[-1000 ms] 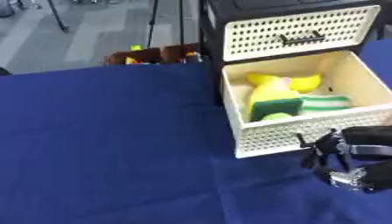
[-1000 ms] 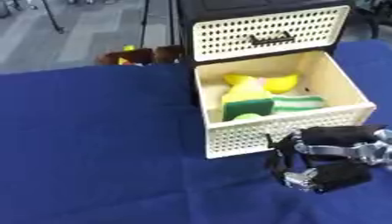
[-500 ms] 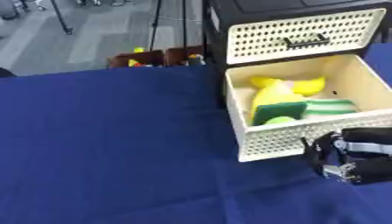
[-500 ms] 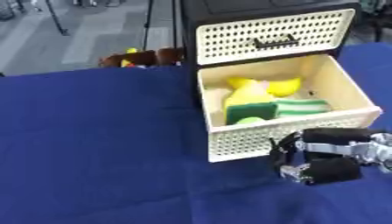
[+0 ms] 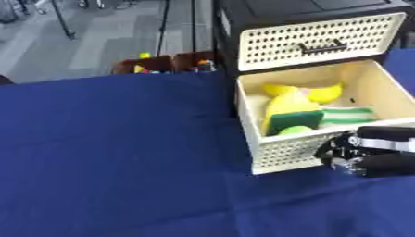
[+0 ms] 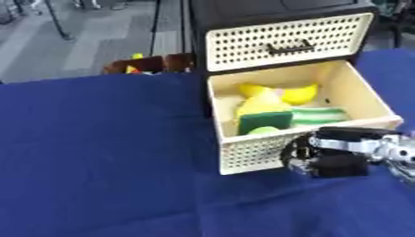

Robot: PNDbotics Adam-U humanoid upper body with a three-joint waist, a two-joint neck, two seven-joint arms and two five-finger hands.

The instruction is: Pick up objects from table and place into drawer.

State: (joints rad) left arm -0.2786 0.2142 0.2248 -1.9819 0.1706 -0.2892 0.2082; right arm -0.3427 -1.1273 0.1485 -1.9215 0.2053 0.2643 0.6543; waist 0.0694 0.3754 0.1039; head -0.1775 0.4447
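Note:
The lower cream perforated drawer [image 6: 253, 153] of a black cabinet stands pulled open at the right of the blue table. Inside lie a yellow banana-like toy [image 6: 297, 92], another yellow thing [image 5: 284, 105], a green sponge [image 6: 265, 122] and a green-and-white striped cloth [image 6: 317, 115]. My right hand [image 6: 328, 157] comes in from the right and sits against the drawer's front panel near its middle. Its fingers are curled and nothing shows in them. The left hand is out of sight.
The upper drawer [image 6: 284, 41] is closed, with a dark handle [image 6: 290, 47]. Blue cloth [image 5: 113, 152] covers the table to the left and front of the cabinet. Beyond the far edge stand brown boxes [image 5: 162, 65] holding colourful bits, on a grey floor.
My right hand has moved across in front of the drawer and closed in on the front panel. The drawer's contents have stayed put.

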